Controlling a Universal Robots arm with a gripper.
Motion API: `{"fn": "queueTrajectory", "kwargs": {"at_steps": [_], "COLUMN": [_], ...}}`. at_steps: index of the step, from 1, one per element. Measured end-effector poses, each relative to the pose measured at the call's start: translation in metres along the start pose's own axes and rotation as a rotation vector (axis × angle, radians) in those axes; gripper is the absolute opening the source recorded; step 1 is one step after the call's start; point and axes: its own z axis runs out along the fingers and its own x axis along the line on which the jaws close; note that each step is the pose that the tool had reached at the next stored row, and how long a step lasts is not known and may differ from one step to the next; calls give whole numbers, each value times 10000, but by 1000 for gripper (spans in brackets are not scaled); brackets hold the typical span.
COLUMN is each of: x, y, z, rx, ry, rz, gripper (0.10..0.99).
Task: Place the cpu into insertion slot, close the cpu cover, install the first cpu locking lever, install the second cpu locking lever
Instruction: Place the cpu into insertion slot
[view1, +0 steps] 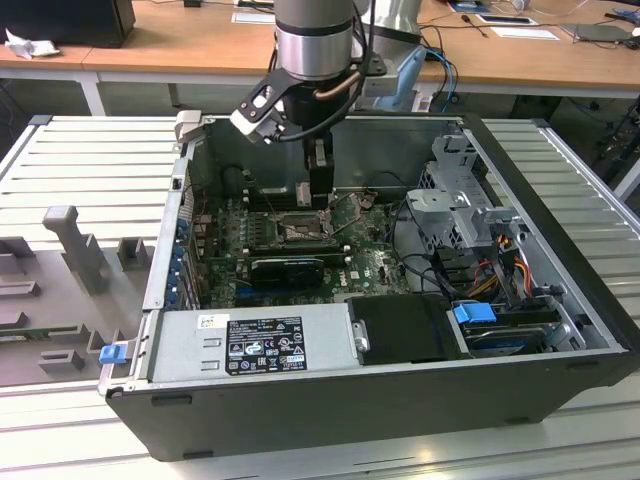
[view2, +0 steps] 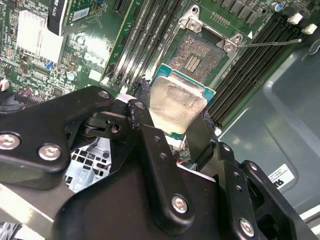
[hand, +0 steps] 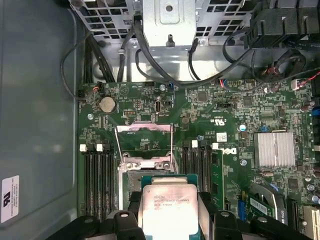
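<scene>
Black matte claw pinches the flat square cpu, dull silver lid on green rim, near the dark pin-textured, metal-rimmed insertion slot; open grey steel case sits on ribbed metal bench.

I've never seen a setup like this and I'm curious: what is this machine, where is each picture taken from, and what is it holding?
It is a robot arm reaching into an open computer case that lies on a slatted metal table. The exterior view is from a camera off the arm; both wrist views come from cameras riding on the arm, looking past its gripper. The gripper is shut on the cpu, a small square chip, held above the motherboard near the insertion slot. The cpu cover stands open.
</scene>
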Motion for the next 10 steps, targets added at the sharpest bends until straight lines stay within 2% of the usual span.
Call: {"fn": "queueTrajectory", "kwargs": {"at_steps": [4, 8, 10], "x": [-1, 16, 15], "y": [-5, -28, -30], "z": [60, 206, 232], "rx": [-1, -2, -1], "ry": [-1, -4, -4], "rz": [21, 56, 56], "gripper": [529, 529, 529]}}
